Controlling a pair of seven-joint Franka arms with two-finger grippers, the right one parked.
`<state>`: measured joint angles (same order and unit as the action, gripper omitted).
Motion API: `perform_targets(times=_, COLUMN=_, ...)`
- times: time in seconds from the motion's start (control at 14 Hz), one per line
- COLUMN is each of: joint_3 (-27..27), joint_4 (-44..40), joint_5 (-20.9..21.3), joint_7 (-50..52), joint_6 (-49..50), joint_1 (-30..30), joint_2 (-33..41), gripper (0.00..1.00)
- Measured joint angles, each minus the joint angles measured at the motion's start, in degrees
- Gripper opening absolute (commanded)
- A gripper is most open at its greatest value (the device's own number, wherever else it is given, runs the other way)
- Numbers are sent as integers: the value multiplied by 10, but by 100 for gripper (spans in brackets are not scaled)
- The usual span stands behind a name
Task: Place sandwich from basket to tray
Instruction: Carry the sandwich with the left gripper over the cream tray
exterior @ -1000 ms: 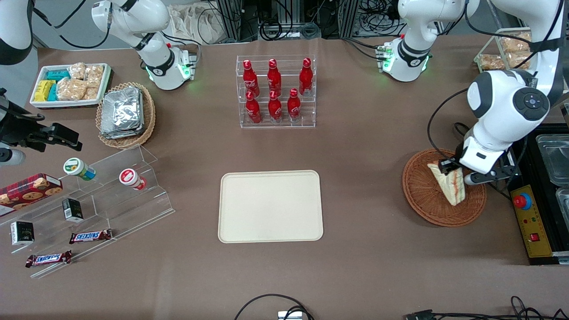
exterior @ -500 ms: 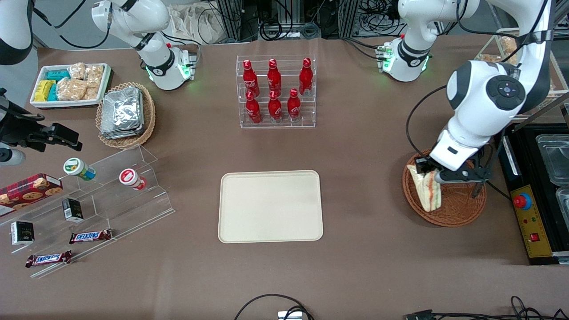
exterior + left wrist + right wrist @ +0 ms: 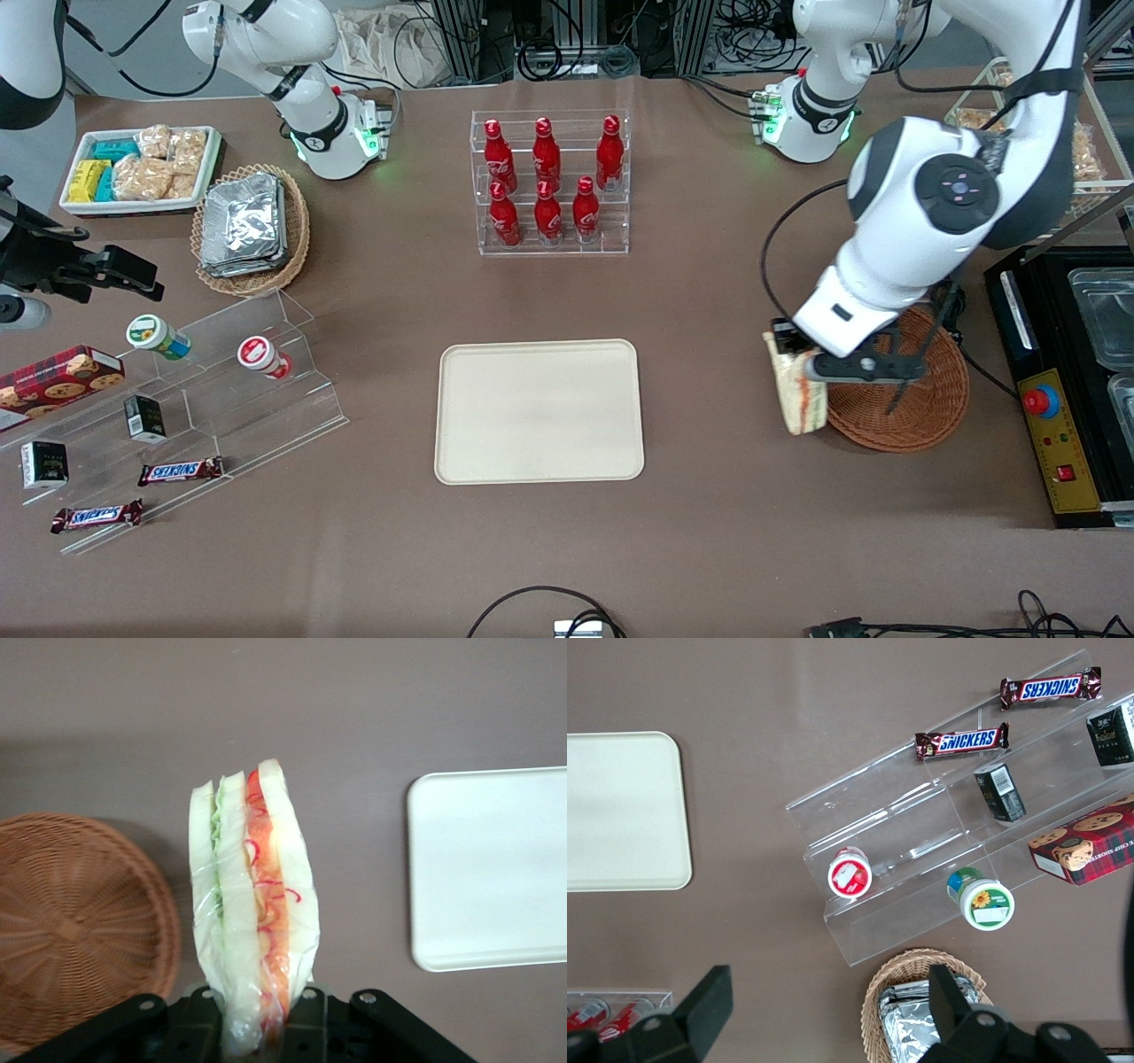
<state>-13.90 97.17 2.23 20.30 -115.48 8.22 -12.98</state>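
Gripping the sandwich [image 3: 252,904], gripper [image 3: 802,361] hangs beside the basket [image 3: 921,408] — tray [image 3: 539,412] bare.

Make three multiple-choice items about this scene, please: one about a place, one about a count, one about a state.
1. Where is the sandwich?
A. lying in the wicker basket
B. lifted beside the wicker basket, over the table
C. on the tray

2. How many red bottles stand in the clear rack?
A. four
B. six
C. eight

3. What state is the cream tray in?
A. bare
B. holding a sandwich
C. holding bottles

Answers:
1 B: the gripper holds it past the basket rim.
2 B: three and three.
3 A: nothing lies on it.
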Motion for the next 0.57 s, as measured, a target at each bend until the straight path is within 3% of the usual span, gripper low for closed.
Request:
perform_targets(times=0.29, joint_3=-2, joint_4=-67, joint_5=3, joint_7=43, joint_6=5, joint_1=61, joint_2=-49, gripper=11)
perform_targets(times=0.43, joint_3=-2, joint_4=-83, joint_5=3, joint_7=62, joint_6=6, joint_1=83, joint_2=-69, gripper=0)
perform_targets(times=0.57, joint_3=-2, joint_4=-94, joint_5=4, joint_7=68, joint_6=6, joint_1=91, joint_2=-86, gripper=0)
